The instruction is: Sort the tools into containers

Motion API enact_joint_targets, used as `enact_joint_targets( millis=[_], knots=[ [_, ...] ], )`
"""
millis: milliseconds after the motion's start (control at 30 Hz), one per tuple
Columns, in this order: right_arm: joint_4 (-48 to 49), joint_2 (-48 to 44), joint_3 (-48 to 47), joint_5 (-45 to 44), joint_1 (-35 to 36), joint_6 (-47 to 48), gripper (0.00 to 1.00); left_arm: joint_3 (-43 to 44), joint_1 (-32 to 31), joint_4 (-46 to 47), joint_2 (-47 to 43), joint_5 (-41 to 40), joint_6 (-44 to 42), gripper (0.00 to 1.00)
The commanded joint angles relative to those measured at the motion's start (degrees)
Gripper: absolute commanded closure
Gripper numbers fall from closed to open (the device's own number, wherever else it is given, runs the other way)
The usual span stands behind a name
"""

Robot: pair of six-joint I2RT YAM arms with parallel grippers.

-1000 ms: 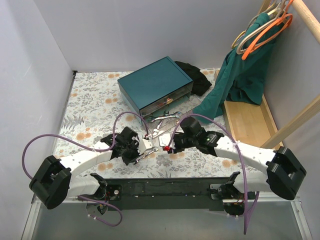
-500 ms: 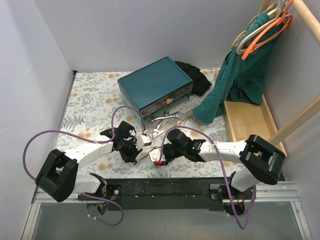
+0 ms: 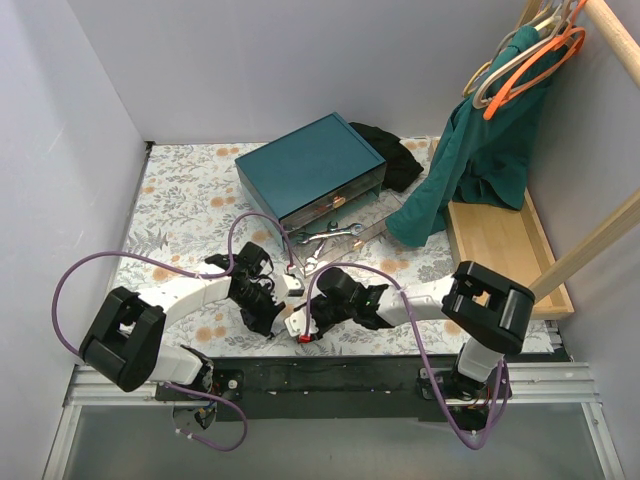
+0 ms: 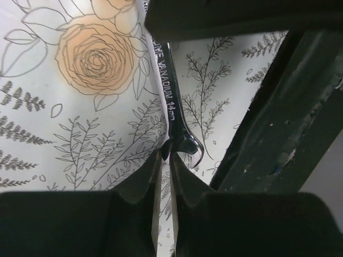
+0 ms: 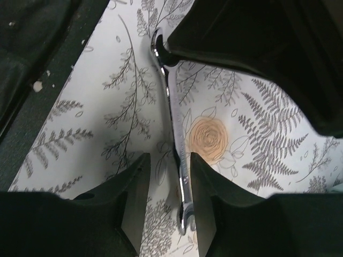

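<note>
A silver wrench [image 4: 170, 107] marked 14 mm hangs over the floral cloth. My left gripper [image 4: 166, 160] is shut on its open end. My right gripper [image 5: 170, 158] is open, and its fingers straddle the other end of the same wrench [image 5: 174, 112], with a gap on the left side. In the top view the two grippers meet at the near middle, left [image 3: 280, 303] and right [image 3: 306, 320]. Two more wrenches [image 3: 335, 233] lie in front of the teal box [image 3: 310, 165]. Its drawer [image 3: 340, 208] is pulled out with tools inside.
A black cloth [image 3: 395, 150] lies to the right of the box. A green garment [image 3: 470, 160] hangs from hangers [image 3: 530, 50] on the right, over a light wooden tray [image 3: 500, 245]. The black base rail [image 3: 330, 375] runs along the near edge.
My right arm has swung left and nearer, bringing its open gripper around the wrench that the left gripper holds. The left gripper has shifted slightly nearer with the wrench.
</note>
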State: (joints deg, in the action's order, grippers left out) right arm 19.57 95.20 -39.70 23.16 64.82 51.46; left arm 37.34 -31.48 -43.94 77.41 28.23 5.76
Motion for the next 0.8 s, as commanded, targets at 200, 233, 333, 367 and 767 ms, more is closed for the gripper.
enact_joint_targets(
  millis=[200,233,333,367,767],
  knots=[
    [2.84,5.70,-4.94,0.92,1.28,3.29,0.56,-0.69,0.20,-3.25,0.02,1.48,-0.75,1.00],
    [1.71,6.14,-5.12,1.10,1.28,4.51,0.58,-0.61,0.28,-3.17,0.11,1.57,-0.58,1.00],
    [-2.85,7.19,-5.91,3.03,1.45,6.45,0.74,0.10,0.98,-2.73,-0.15,2.53,-0.05,1.00],
    [-4.00,7.19,-6.09,4.17,1.63,7.33,0.83,0.53,1.51,-2.47,-0.15,2.79,0.04,1.00],
    [-15.25,1.32,-10.38,4.97,0.58,6.46,0.99,10.10,6.16,-2.02,-4.00,3.06,2.76,0.70]
  ],
)
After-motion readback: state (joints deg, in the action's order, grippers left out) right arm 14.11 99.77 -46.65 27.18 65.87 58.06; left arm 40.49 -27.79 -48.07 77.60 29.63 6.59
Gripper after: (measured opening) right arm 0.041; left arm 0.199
